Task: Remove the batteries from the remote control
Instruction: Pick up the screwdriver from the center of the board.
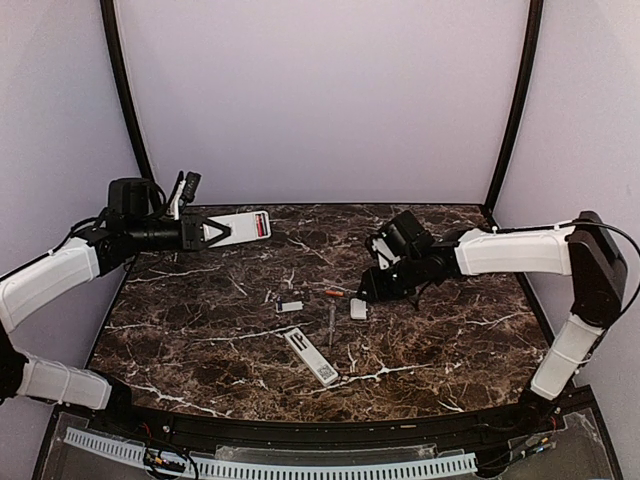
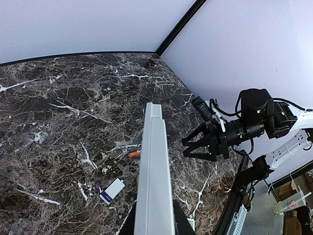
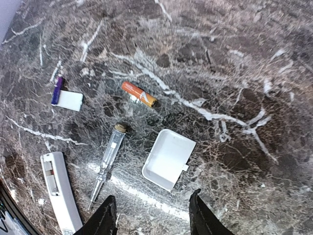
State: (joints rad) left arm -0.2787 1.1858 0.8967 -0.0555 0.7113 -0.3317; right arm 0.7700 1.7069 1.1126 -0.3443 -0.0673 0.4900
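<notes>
My left gripper (image 1: 207,233) is shut on a white remote control (image 1: 240,227) with a red end, held above the table's far left; in the left wrist view the remote (image 2: 154,166) runs up between the dark fingers (image 2: 181,223). An orange battery (image 1: 334,293) (image 3: 139,94) lies mid-table. A purple battery (image 3: 57,90) (image 2: 98,187) rests against a small white cover plate (image 3: 70,100). My right gripper (image 1: 372,286) (image 3: 152,218) hovers open just above a larger white cover plate (image 3: 168,158) (image 1: 358,308), with nothing between its fingers.
A clear-handled screwdriver (image 3: 108,159) (image 1: 331,318) lies beside the larger cover. A second white remote (image 1: 311,355) (image 3: 61,191) lies nearer the front edge. The dark marble table (image 1: 200,300) is walled at the back and both sides.
</notes>
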